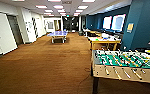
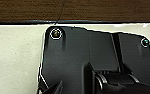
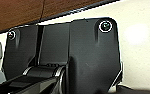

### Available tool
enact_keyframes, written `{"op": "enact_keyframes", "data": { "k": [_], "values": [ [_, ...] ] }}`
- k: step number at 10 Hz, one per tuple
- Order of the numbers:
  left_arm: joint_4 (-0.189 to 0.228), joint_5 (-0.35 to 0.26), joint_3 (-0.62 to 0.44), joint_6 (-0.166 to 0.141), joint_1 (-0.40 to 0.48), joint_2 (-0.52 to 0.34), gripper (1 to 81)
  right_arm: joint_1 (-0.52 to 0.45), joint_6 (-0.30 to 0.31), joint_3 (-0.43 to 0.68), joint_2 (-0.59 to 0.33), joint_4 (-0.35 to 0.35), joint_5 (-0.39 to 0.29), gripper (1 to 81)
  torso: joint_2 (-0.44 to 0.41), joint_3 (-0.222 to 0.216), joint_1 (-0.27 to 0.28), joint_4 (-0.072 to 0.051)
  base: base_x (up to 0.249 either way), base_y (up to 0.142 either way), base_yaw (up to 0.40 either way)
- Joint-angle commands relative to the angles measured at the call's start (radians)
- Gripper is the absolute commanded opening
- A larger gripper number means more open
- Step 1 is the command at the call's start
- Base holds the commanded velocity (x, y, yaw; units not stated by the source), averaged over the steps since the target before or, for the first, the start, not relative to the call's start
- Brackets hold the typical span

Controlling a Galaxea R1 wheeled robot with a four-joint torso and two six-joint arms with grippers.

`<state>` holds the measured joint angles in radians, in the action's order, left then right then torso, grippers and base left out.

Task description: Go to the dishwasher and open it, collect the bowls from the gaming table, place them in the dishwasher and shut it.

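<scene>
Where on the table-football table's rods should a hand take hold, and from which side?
Probably a pale handle jutting from the table-football table's near wall, approached from that near side: it sticks out clear of the wall, end-on to the robot.

Pretty soft all round, the head view especially: everything's smeared and blocky, and edges like the foosball table (image 1: 126, 63) rods bleed into each other. Light comes from rows of ceiling panels (image 1: 58, 7) that blow out to white blobs, plus two bright windows (image 1: 113, 22) on the blue wall with a hazy glow around them. The carpet (image 1: 46, 65) is evenly lit in a warm brown, dimmer toward the near corners, and straight lines bow at the picture's edges from the wide lens. Both wrist views are blurry too; the dark plate (image 2: 86, 57) shows faint sheen, and the pale surface (image 3: 138, 35) behind it carries a washed-out glare patch.
</scene>
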<state>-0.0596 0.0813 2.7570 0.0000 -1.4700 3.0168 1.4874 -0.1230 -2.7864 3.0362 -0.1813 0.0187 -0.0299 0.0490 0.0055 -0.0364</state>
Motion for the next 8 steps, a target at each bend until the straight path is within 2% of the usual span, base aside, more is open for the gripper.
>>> {"op": "enact_keyframes", "data": {
  "k": [1, 8],
  "values": [
    [0.001, -0.048, 0.004, 0.005, 0.055, -0.007, 81.1, -0.054, -0.001, 0.001, 0.0, -0.003, -0.051, 81.1, 0.0, 0.0, 0.0, 0.0, 0.113, 0.0, 0.0],
    [0.001, -0.048, 0.004, 0.005, 0.055, -0.005, 81.1, -0.054, -0.001, 0.001, 0.003, 0.002, -0.051, 81.1, 0.0, 0.0, 0.0, 0.0, 0.114, 0.0, 0.0]
  ]
}}
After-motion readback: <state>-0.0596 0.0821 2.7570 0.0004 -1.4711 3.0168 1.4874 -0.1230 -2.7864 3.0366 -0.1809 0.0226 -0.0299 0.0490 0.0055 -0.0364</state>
